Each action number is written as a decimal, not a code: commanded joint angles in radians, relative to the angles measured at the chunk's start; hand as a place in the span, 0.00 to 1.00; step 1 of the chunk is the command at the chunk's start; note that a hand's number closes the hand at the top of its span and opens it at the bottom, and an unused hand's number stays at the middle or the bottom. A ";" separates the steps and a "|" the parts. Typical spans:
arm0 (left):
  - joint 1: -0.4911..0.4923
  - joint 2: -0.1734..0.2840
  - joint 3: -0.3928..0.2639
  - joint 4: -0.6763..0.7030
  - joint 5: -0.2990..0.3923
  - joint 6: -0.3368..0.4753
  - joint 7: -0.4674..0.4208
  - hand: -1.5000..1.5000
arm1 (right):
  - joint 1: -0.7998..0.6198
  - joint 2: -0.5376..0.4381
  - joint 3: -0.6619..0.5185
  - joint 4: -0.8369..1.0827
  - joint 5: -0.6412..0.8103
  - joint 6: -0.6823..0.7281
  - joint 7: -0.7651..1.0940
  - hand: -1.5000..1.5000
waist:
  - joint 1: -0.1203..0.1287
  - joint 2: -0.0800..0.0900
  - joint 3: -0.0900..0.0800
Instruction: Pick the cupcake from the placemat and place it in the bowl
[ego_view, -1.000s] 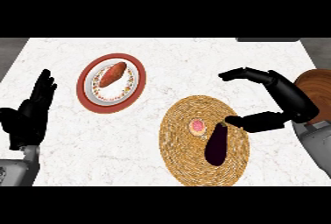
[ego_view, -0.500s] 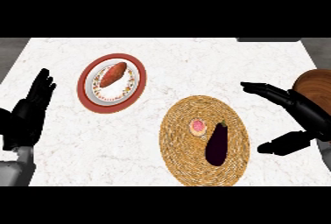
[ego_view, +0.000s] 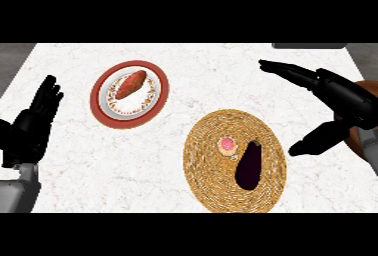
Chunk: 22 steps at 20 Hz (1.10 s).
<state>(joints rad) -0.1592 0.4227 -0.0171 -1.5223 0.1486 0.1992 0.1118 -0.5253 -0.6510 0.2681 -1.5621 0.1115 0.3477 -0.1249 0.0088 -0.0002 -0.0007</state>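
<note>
Getting ready to grab the cupcake (ego_view: 227, 145)
Right hand (ego_view: 334, 97) wide open, thumb apart, off beside the mat (ego_view: 210, 172). Best to come down softly, missing the eggplant (ego_view: 249, 165).

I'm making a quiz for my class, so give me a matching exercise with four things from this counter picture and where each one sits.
Things:
1. cupcake
2. eggplant
3. sweet potato
4. left hand

Places:
A. on the red-rimmed plate
B. open, at the view's left edge
C. on the placemat, right of the pink thing
D. on the placemat, left of the dark purple thing

Pairs: 1-D, 2-C, 3-A, 4-B
</note>
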 joint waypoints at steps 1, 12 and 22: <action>-0.017 -0.030 -0.007 0.010 -0.011 0.009 -0.005 0.50 | -0.130 0.033 0.091 0.000 0.072 0.078 0.140 0.00 | 0.007 0.001 -0.001; -0.004 -0.054 -0.032 -0.016 -0.047 -0.002 0.022 0.50 | -0.330 0.188 0.264 0.248 0.221 0.300 0.246 0.00 | 0.017 0.004 0.001; 0.026 -0.063 0.015 -0.024 -0.062 -0.010 0.001 0.50 | -0.264 0.207 0.354 0.274 0.355 0.456 0.230 0.00 | -0.006 0.000 0.001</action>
<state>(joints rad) -0.1405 0.3756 -0.0063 -1.5402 0.1024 0.1821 0.1117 -0.8382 -0.4452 0.5938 -1.2727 0.4130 0.7671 0.1051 0.0139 0.0017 -0.0004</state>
